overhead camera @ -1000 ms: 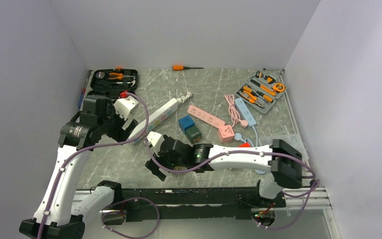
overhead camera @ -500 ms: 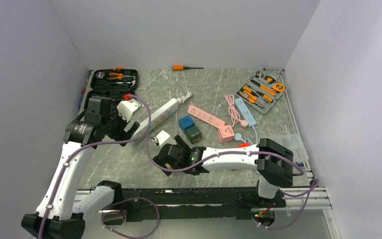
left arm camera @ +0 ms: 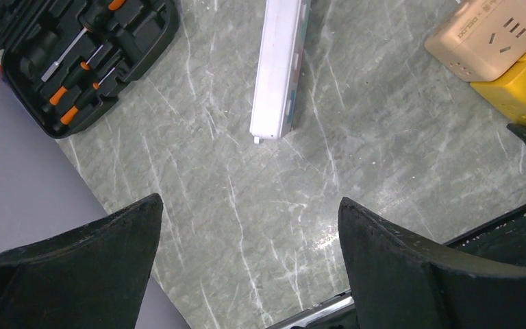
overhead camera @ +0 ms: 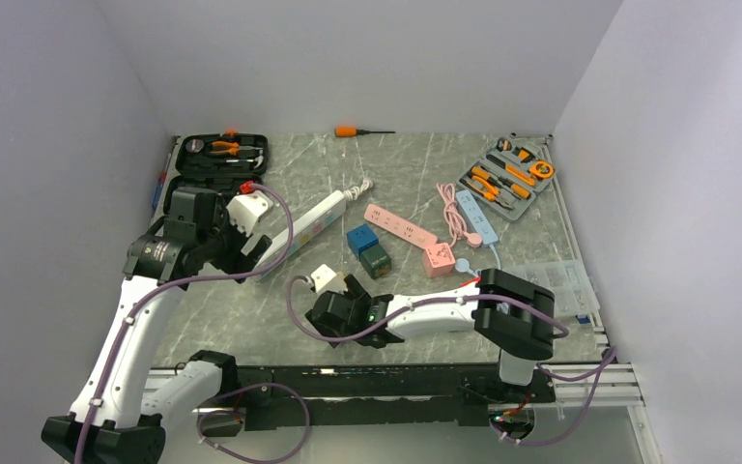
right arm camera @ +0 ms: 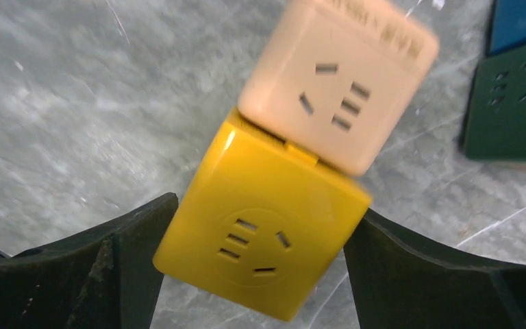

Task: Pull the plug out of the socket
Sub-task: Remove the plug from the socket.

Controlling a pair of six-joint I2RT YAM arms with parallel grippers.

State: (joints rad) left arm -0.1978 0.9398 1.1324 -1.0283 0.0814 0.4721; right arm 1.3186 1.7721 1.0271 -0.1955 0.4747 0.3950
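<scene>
The right gripper (right arm camera: 261, 209) stands wide around the yellow socket cube (right arm camera: 260, 253) at frame centre. The beige plug cube (right arm camera: 335, 89) is seated against its upper-right side. The left gripper (left arm camera: 250, 201) is spread wide and empty above the marble table (left arm camera: 233, 233).

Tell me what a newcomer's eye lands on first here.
A bright yellow socket cube with a beige cube plugged onto it sits between the right fingers, near the front. Behind it lie pastel power strips; a black tool case and grey tool tray show orange handles at the far corners.
</scene>
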